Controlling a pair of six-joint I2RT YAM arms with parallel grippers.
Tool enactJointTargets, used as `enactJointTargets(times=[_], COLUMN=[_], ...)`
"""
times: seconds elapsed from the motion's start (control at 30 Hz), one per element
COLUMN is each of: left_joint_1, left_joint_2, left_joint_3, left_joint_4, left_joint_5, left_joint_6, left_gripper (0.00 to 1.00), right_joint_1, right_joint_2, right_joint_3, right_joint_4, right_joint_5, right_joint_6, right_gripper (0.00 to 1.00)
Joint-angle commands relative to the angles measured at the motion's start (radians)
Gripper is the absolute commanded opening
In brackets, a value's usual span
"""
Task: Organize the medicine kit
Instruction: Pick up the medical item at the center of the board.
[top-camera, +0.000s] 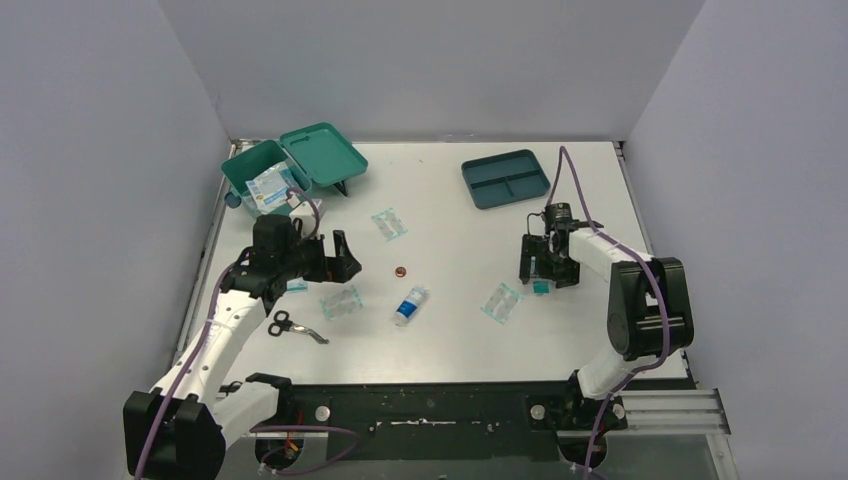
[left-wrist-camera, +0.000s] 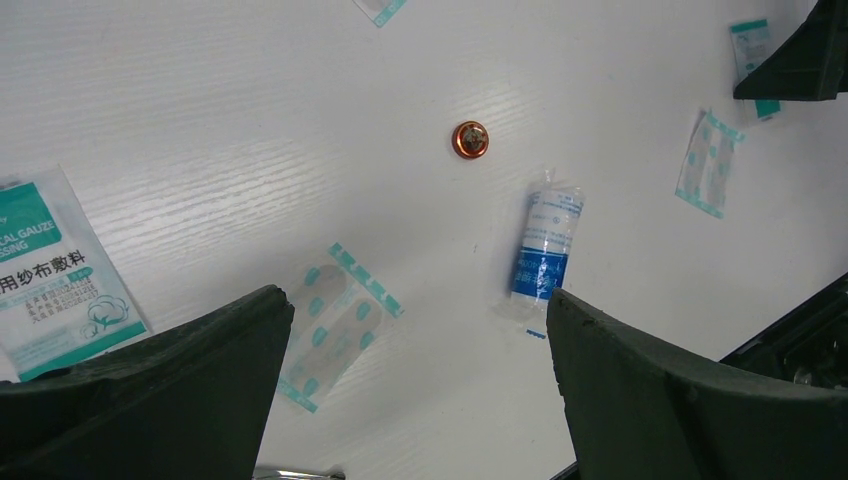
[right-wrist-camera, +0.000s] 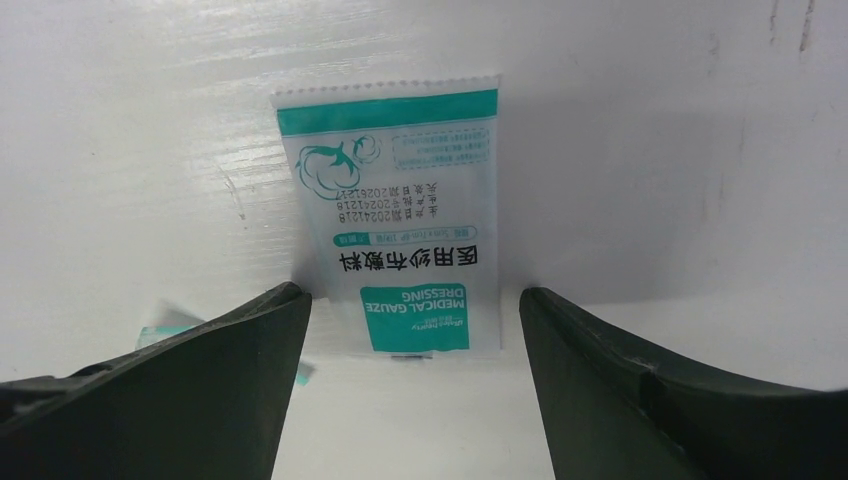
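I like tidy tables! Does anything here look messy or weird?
Yes. The medicine kit stands open at the back left, yet packets, a bandage roll and scissors lie scattered over the table. Oddest: a small copper-coloured disc in the middle, unlike the rest.

The white table (top-camera: 440, 200) bears the medicine kit (top-camera: 325, 152), a divided tray (top-camera: 495, 185), sachets (top-camera: 389, 224), a bandage roll (top-camera: 410, 305) and scissors (top-camera: 283, 324).

"MEDICAL GAUZE DRESSING" and "医用纱布敷料" on the gauze packet (right-wrist-camera: 400, 215)

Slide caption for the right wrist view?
Open right tool framing a medical gauze dressing packet lying flat on the white table.
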Motion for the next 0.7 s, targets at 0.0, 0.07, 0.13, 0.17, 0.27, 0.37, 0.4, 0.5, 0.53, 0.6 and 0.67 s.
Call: enactJointTargets(times=[0.0,0.07,0.13,0.17,0.27,0.37,0.4,0.5,0.53,0.6,0.67], left_joint_1=[-0.005,-0.005,-0.005,-0.005,-0.006,-0.006,-0.005,-0.004,-0.005,-0.006,-0.005], left_joint_2=[-0.04,-0.044,-0.045,-0.044,-0.045,-0.048,-0.047,-0.058,-0.065,-0.071,-0.068], left_joint_3=[0.018,0.018,0.019,0.021,0.029,0.032,0.035,0.038,0.032,0.023,0.019], left_joint_4=[0.03,0.03,0.028,0.026,0.008,0.001,-0.005,-0.005,0.004,0.016,0.025], left_joint_5=[-0.059,-0.104,-0.14,-0.159,-0.206,-0.213,-0.206,-0.146,-0.137,-0.111,-0.087], left_joint_6=[-0.015,-0.037,-0.07,-0.09,-0.118,-0.111,-0.104,-0.077,-0.076,-0.076,-0.073], left_gripper=[0.97,0.97,0.97,0.97,0.97,0.97,0.97,0.97,0.97,0.97,0.97], right_joint_1=[0.019,0.03,0.054,0.064,0.077,0.08,0.082,0.085,0.088,0.091,0.094], right_joint_2=[-0.003,0.011,0.027,0.034,0.044,0.046,0.046,0.048,0.049,0.05,0.049], right_joint_3=[-0.033,-0.025,-0.009,-0.004,-0.004,-0.012,-0.013,-0.009,-0.008,-0.005,-0.004], right_joint_4=[0.005,0.013,0.011,0.01,0.017,0.03,0.032,0.033,0.034,0.034,0.035], right_joint_5=[0.03,0.029,0.064,0.082,0.08,0.068,0.068,0.071,0.074,0.077,0.077], right_joint_6=[-0.03,-0.029,-0.025,-0.022,-0.018,-0.014,-0.014,-0.015,-0.017,-0.017,-0.017], right_gripper=[0.78,0.76,0.76,0.75,0.71,0.67,0.65,0.6,0.59,0.57,0.56])
